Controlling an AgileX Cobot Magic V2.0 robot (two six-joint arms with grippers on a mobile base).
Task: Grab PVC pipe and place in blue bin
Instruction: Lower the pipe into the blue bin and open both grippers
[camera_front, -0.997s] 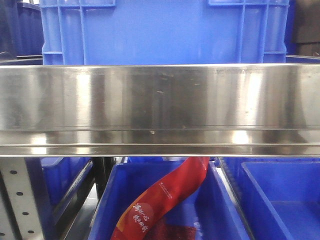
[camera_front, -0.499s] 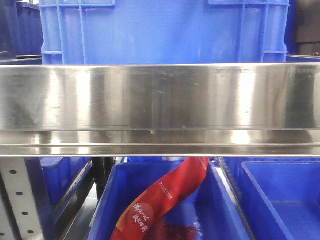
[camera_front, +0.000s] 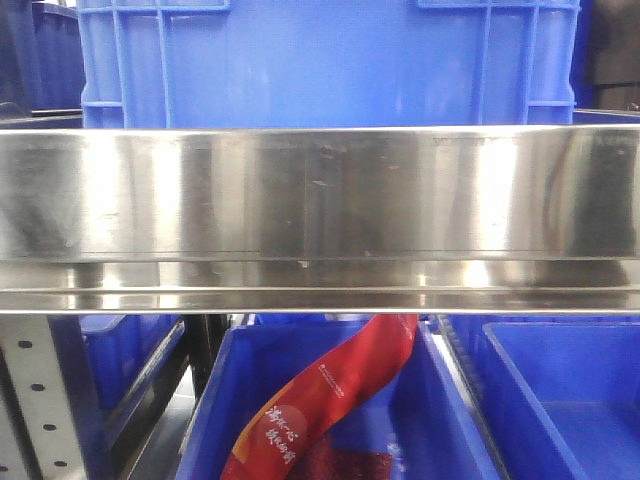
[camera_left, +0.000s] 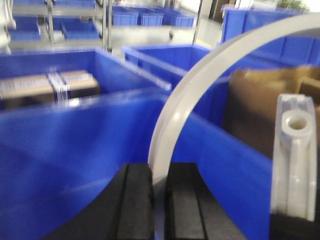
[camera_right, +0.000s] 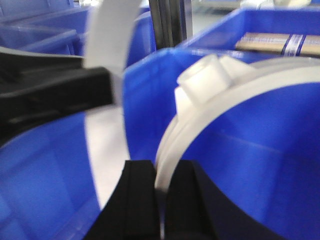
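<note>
Both arms carry curved white PVC pipe over blue bins; the step in hand looks like carry and release.

In the left wrist view the left gripper (camera_left: 159, 200) is clenched on a PVC pipe (camera_left: 200, 85) that arcs from 6 o'clock up to 2 o'clock above the blue bin (camera_left: 75, 150). In the right wrist view the right gripper (camera_right: 160, 200) grasps a second curved pipe piece (camera_right: 225, 95), running to 3 o'clock. Next, I judge, each pipe must be lowered inside the bin walls before the jaws let go.
</note>
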